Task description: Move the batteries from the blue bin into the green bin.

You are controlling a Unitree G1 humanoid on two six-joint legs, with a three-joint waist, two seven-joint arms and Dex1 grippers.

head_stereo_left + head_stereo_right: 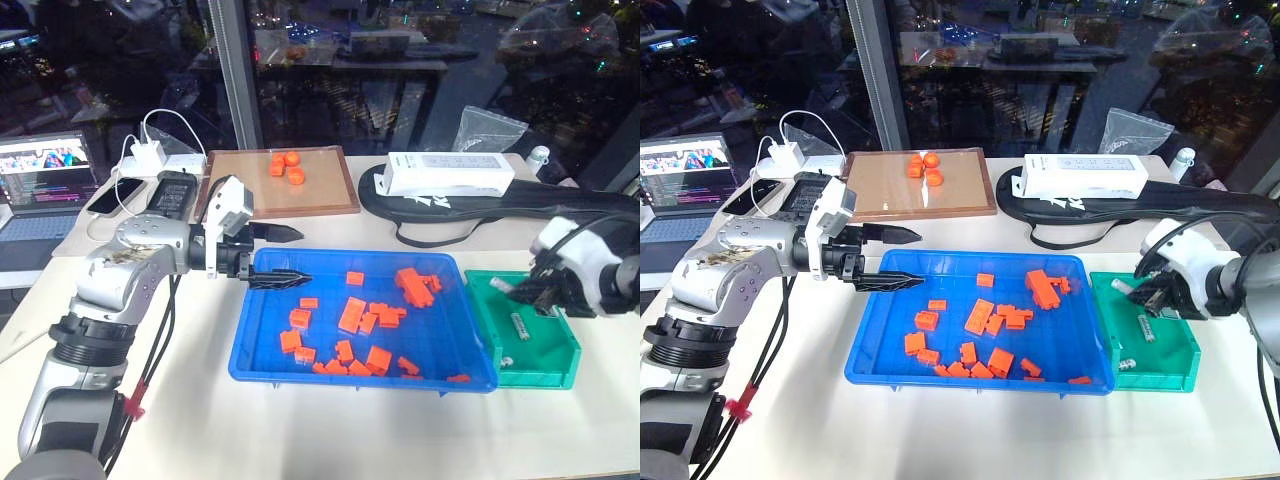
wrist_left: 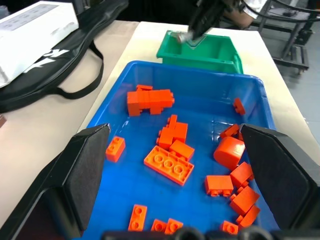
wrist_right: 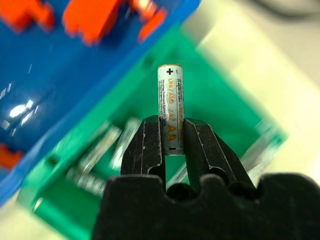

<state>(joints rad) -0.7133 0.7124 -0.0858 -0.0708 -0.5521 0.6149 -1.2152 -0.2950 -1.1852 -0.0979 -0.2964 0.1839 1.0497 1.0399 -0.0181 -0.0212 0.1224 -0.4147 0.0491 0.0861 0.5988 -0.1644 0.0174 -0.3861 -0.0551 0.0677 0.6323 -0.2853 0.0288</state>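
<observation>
Green plastic lies under the right gripper [image 3: 170,136], whose fingers pinch a battery [image 3: 170,107] over the green bin [image 1: 540,350] at the right, where other batteries [image 1: 520,327] rest. Releasing low and centred should stop it bouncing out. Farther left, the left gripper [image 1: 288,256] hangs spread wide over the blue bin [image 1: 262,368].

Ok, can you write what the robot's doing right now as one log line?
right hand: shut on battery, above green bin | left hand: open, over blue bin | green bin: some batteries already inside
</observation>
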